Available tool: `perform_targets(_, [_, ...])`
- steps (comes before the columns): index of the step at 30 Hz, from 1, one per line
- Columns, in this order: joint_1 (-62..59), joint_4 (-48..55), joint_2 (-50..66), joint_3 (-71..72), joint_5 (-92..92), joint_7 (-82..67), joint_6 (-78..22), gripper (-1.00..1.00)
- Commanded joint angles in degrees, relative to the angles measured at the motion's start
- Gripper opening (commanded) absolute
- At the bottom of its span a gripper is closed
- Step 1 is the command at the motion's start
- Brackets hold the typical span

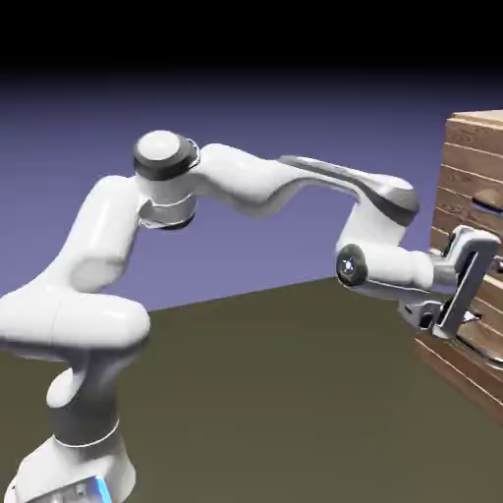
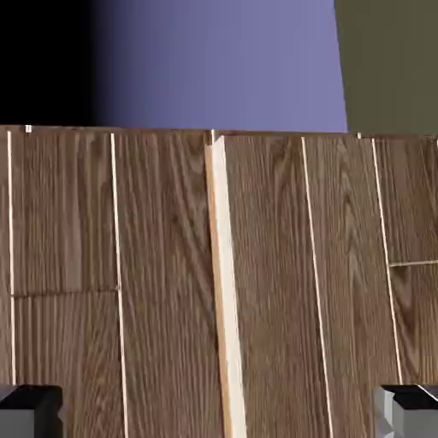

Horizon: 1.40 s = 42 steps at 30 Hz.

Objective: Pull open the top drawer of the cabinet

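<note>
— Wood planks fill the hand view, with two grey fingertips [image 2: 30,409] far apart at the bottom corners. Released?

— Yes, the gripper [image 1: 470,285] is spread wide and grasps nothing.

— Where is the cabinet [image 1: 472,167]?

— At the exterior view's right edge. The top drawer [image 1: 481,199], with its dark slot, sits just above the gripper, which is level against the front.

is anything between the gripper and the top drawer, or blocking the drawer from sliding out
Nothing visible lies between them. The open gripper is right at the cabinet front, below the top drawer handle slot. Only the robot's own hand stands before the drawer fronts.
</note>
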Motion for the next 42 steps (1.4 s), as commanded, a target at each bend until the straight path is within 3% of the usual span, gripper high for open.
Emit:
perform_targets(1, [0.99, 0.77, 1.53, -1.46, 2.50, -0.06, -0.63, 0.00])
perform_targets(5, [3.35, 2.61, 5.19, -4.94, 8.45, -0.22, -2.15, 0.00])
perform_targets(11, [-4.80, 14.76, 7.13, -1.38, 8.99, 2.21, 2.26, 0.00])
perform_targets(12, [-4.80, 14.76, 7.13, -1.38, 8.99, 2.21, 2.26, -1.00])
perform_targets(39, [33.38, -37.28, 8.44, -24.67, 1.41, -1.85, -14.66, -1.00])
perform_targets(40, [33.38, -37.28, 8.44, -24.67, 1.41, -1.85, -14.66, 1.00])
perform_targets(42, [35.10, -39.36, 9.26, -26.09, 0.51, -1.62, -15.05, 1.00])
